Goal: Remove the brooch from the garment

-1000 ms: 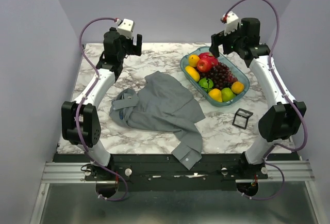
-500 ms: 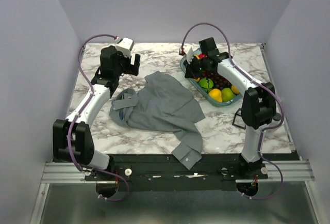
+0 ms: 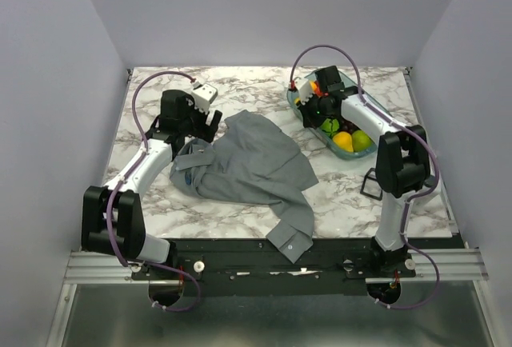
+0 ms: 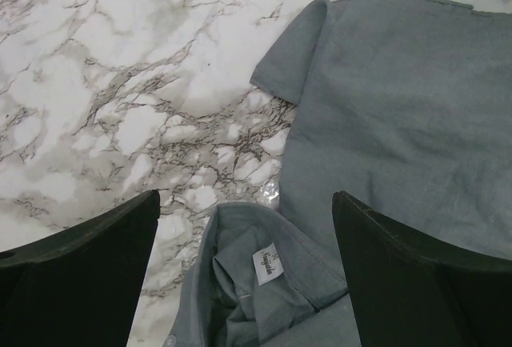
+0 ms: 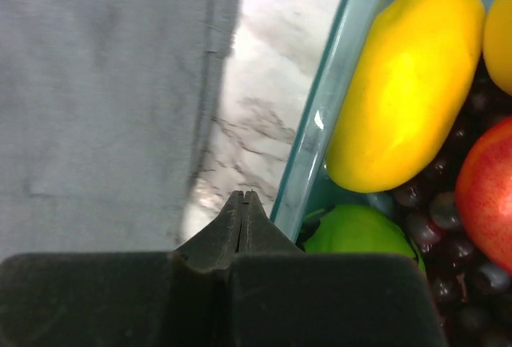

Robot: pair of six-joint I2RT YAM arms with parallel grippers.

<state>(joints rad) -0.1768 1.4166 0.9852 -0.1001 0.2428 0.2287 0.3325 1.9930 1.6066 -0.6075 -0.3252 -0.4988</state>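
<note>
The shirt (image 3: 256,163) lies crumpled in the middle of the marble counter (image 3: 248,91). Its collar (image 3: 192,163) is at centre left, and one sleeve runs toward the bottom edge, where the cuff (image 3: 290,241) hangs over the counter's rim. A small bluish spot (image 3: 186,177) sits on the cloth just below the collar. It may be the brooch, but it is too small to be sure, and neither wrist view shows it.

The left arm (image 3: 148,159) reaches up the left side of the top view, with the left jaws over the collar. In the left wrist view its two dark fingers (image 4: 80,275) fill the lower corners, spread wide with nothing between them. Between them lie the open collar with its white label (image 4: 268,263), bare marble at upper left and a grey panel of the shirt at right.

The right arm (image 3: 400,163) bends to the upper right of the top view, over a bowl of fruit. In the right wrist view the right jaws are pressed together and hold nothing. Their tips are at bottom centre, above a strip of marble between the shirt's edge and the bowl's glass rim (image 5: 320,123). Inside the bowl are a yellow fruit (image 5: 404,83), a green one (image 5: 360,235), a red one (image 5: 488,195) and dark grapes (image 5: 448,235).

A black wire cube (image 3: 375,182) stands at centre right, apart from the shirt.
</note>
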